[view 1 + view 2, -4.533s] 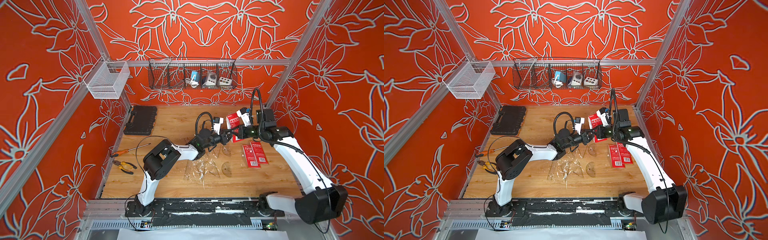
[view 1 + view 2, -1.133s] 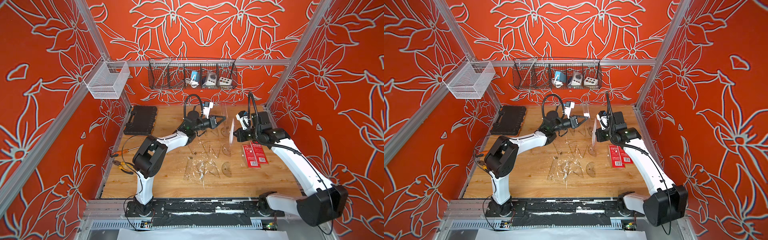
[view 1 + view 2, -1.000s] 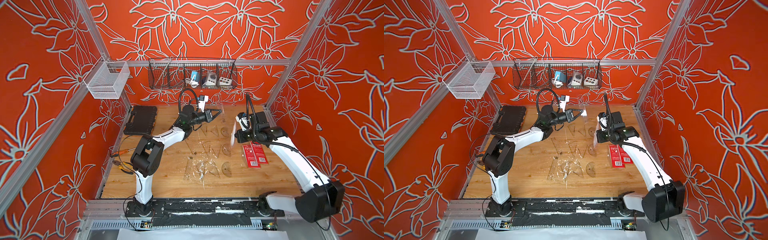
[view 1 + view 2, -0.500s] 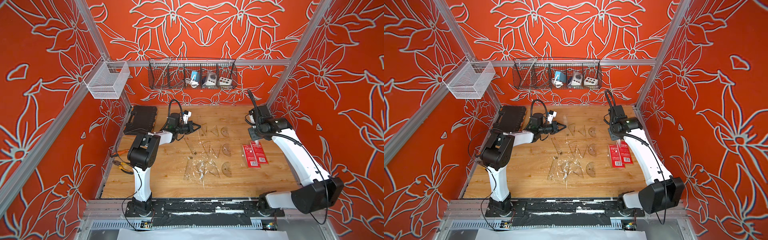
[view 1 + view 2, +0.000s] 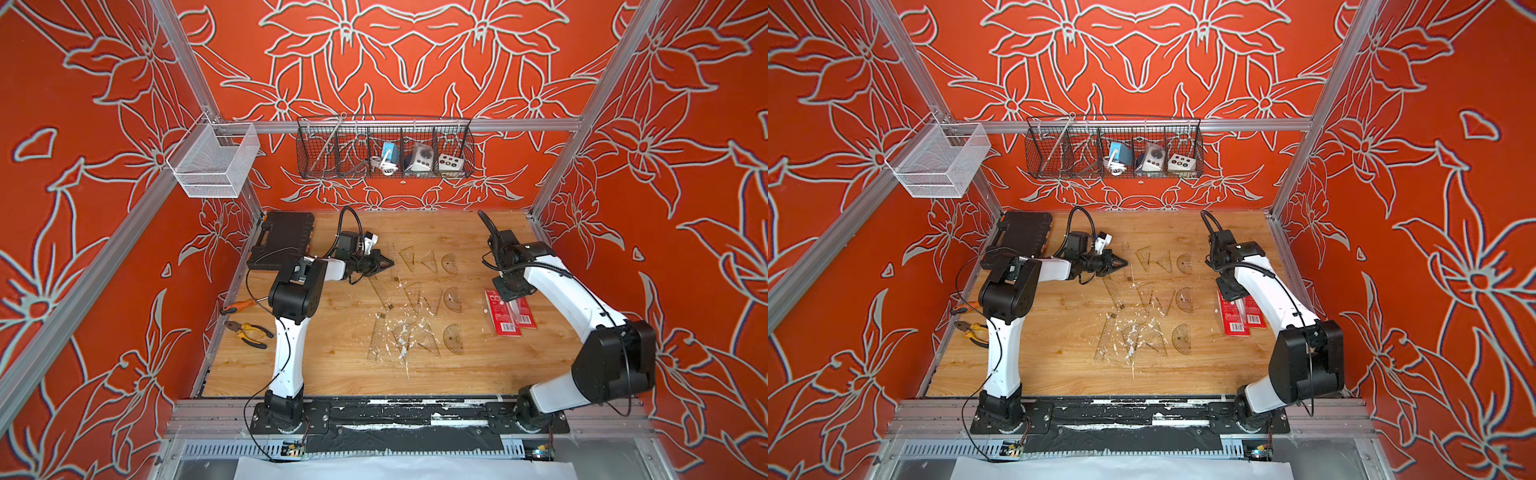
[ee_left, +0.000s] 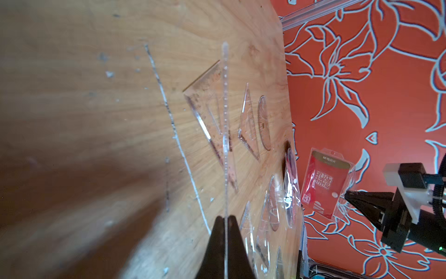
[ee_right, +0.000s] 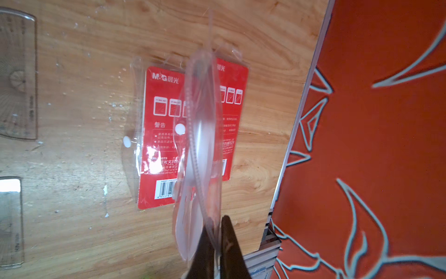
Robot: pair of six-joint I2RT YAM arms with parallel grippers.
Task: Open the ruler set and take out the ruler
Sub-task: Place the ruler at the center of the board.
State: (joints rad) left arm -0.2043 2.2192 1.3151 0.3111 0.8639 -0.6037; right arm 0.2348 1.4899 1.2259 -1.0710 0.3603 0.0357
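My left gripper [image 5: 388, 262] [image 6: 226, 218] is shut on a clear ruler [image 6: 225, 108], which I see edge-on in the left wrist view, sticking straight out of the jaws just over the wooden table [image 5: 332, 353]. The ruler barely shows in the top views. At the right side, my right gripper [image 5: 512, 293] [image 7: 217, 222] points down, shut on the corner of the ruler set [image 7: 205, 135], a clear pouch with a red card. The pouch [image 6: 323, 183] hangs above two red packs [image 5: 500, 311] lying on the table.
Three rows of clear set squares and protractors [image 5: 428, 264] [image 5: 434, 297] [image 5: 415, 343] lie mid-table among white flecks. A black tool case [image 5: 286, 239] sits at the back left, with pliers [image 5: 249, 332] and a screwdriver [image 5: 239, 306] at the left edge. Wire baskets [image 5: 384, 149] hang on the back wall.
The grippers, together mid-table earlier, have parted. My left arm drew back left with the ruler and sank toward the table. My right arm swung right and lowered the pouch over the red packs.
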